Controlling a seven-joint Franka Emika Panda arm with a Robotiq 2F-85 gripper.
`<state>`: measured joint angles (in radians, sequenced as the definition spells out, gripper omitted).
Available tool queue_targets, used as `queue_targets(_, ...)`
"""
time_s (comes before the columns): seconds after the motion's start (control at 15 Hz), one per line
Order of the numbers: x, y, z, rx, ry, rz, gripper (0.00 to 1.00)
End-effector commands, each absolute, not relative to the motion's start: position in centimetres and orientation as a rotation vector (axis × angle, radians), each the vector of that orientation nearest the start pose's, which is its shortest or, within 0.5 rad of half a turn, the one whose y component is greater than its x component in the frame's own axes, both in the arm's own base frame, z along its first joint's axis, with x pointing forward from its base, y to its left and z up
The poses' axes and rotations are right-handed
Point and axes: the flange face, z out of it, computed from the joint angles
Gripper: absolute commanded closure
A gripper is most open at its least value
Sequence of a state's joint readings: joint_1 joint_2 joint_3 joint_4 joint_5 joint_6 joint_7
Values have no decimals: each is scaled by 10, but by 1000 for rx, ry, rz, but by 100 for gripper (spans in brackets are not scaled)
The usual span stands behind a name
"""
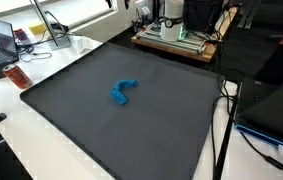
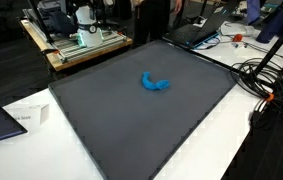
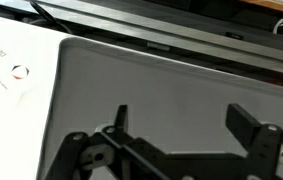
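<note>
Pre-approach stage, by my reading; end effector [image 3: 181, 122] spread wide, empty, over dark mat [image 3: 151, 85] edge; blue curved object [image 1: 123, 93] lies mid-mat; next needs traverse, then descent.

Jaws wide apart and empty in the wrist view, black fingers [image 3: 122, 118] showing at the bottom edge

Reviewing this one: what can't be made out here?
The blue object: too small in both exterior views to identify; absent from the wrist view.
The gripper: open in the wrist view, its body cut off by the bottom edge.
The white paper: wrist view, cut by the left edge, print blurred.
</note>
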<state>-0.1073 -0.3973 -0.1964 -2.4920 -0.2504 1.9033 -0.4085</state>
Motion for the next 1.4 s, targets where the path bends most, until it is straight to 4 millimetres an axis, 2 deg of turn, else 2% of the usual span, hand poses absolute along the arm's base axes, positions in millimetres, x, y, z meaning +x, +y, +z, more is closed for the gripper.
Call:
queue_targets(0.0,383,-118,408,-3087,-188,379,0)
queue_targets(0.47,411,-56,395,-2973,377,436,0)
queue_targets(0.8,427,-2,389,-2937,737,240,0)
queue_targets(0.87,430,8,389,-2965,771,146,0)
queue_targets(1.0,434,25,383,-3001,795,69,0)
queue_targets(1.07,435,14,388,-2983,742,133,0)
queue_targets(1.2,434,22,386,-2992,736,127,0)
queue_targets(1.33,435,18,386,-2987,745,128,0)
